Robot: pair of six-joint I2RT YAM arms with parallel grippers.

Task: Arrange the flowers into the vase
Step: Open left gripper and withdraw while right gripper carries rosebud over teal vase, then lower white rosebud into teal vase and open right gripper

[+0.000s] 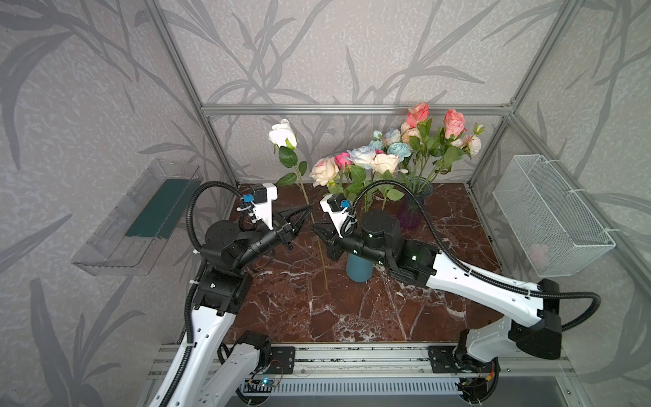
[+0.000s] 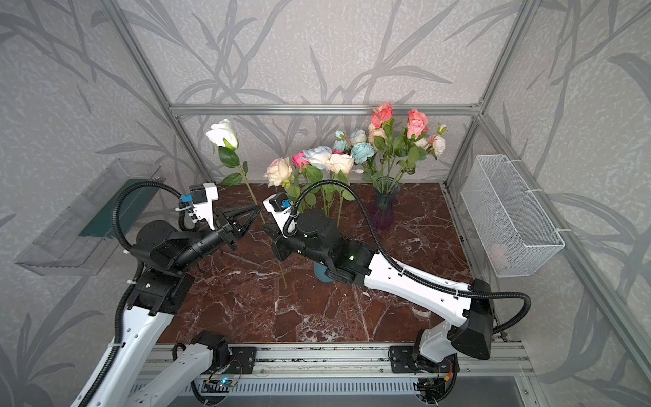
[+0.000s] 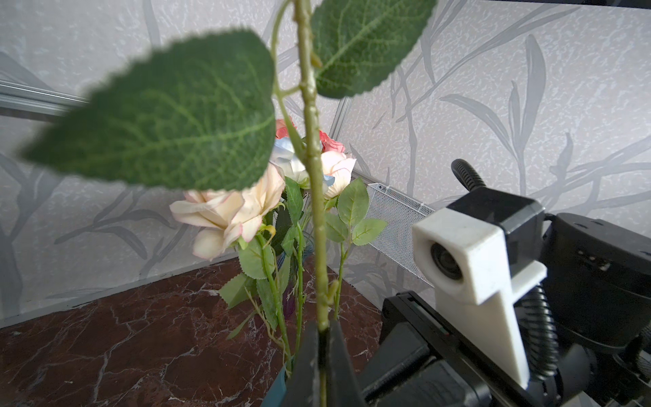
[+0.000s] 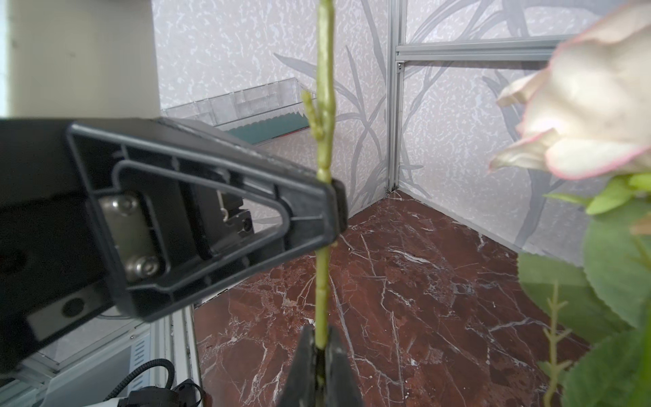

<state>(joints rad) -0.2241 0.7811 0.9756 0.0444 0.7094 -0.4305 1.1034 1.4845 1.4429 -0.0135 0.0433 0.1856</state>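
A white rose (image 1: 283, 133) (image 2: 222, 133) stands upright on a long thin stem (image 3: 313, 176) (image 4: 324, 141) whose lower end hangs above the marble. My left gripper (image 1: 310, 210) (image 2: 259, 210) (image 3: 323, 329) is shut on that stem below its leaves. Just under it, my right gripper (image 1: 317, 230) (image 2: 267, 230) (image 4: 321, 333) is shut on the same stem. A teal vase (image 1: 359, 269) (image 2: 322, 275) holds cream, pink and pale blue flowers (image 1: 352, 162), partly hidden under my right arm. A dark glass vase (image 1: 415, 204) (image 2: 385, 208) at the back holds coral flowers (image 1: 454, 123).
The dark red marble table (image 1: 352, 317) is boxed in by an aluminium frame. A white wire basket (image 1: 553, 218) hangs on the right wall and a clear plastic tray (image 1: 141, 218) on the left wall. The right wrist camera mount (image 3: 472, 253) sits close beside the left gripper.
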